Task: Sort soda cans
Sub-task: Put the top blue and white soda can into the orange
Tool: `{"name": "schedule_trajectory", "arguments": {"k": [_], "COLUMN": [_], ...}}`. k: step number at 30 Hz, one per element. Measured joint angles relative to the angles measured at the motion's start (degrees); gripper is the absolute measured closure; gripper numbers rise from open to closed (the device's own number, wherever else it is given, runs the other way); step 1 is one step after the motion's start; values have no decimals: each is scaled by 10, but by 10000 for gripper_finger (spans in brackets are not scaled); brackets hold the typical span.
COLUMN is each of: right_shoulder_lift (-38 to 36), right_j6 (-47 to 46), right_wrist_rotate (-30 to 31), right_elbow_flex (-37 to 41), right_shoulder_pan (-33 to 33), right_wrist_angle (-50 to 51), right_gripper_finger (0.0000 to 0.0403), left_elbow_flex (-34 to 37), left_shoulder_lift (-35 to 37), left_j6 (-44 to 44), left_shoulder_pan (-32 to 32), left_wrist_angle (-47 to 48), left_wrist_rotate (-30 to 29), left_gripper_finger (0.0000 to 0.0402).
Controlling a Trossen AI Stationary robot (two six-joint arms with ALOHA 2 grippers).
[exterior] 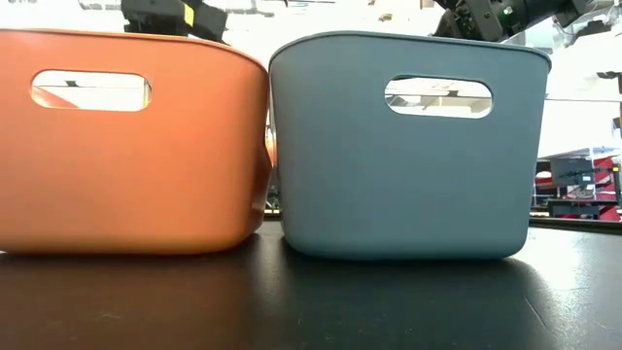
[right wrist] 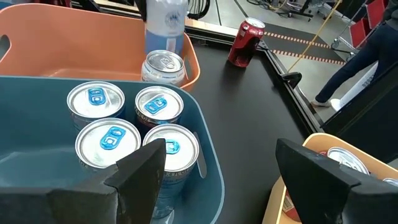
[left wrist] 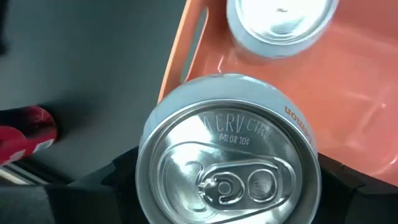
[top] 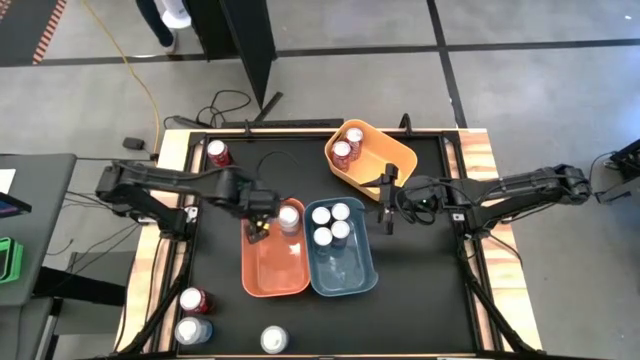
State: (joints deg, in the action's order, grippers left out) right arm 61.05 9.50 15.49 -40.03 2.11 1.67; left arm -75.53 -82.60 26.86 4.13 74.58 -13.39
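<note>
A silver-white can point(left wrist: 227, 158) stands upright in the left claw point(top: 262, 222), fingers clamped on either side of its body, just over the far end of the near orange bin point(top: 274, 268). Its long axis runs vertical, straight down into the bin, so the coming move looks like a short lowering and release. Just beyond it another silver-topped can point(left wrist: 280, 25) already stands on the bin floor, close but apparently not touching (the gap between the two is the margin to mind). In the blue bin point(top: 343, 270) alongside stand four blue-tabbed cans point(right wrist: 127, 124). The right claw point(top: 388, 205) hovers beside that bin, fingers apart and empty, with the tilted orange bin point(top: 372, 155) behind it. Farther off, a red can point(top: 217, 153) waits at the surface's point(top: 420, 300) far left corner, nearer the left arm.
</note>
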Motion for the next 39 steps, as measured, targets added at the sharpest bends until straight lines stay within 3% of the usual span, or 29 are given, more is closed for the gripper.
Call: {"name": "schedule_trajectory", "arguments": {"k": [12,32,39], "right_shoulder_lift": [0,0,0], "right_j6": [7,9,11], "right_wrist_rotate": [0,0,0], "right_elbow_flex": [0,0,0], "right_shoulder_pan": [0,0,0], "right_wrist_angle": [0,0,0], "right_gripper_finger": [80,80,80], "left_elbow_flex": [31,116,118], "left_shoulder_lift": [-39,-39,-39], "left_j6": [-59,-47,-48], "left_shoulder_pan": [-56,-59,-58], "left_wrist_angle": [-50,-152,-160], "left_wrist_rotate": [33,53,53], "left_gripper_finger": [111,111,58]}}
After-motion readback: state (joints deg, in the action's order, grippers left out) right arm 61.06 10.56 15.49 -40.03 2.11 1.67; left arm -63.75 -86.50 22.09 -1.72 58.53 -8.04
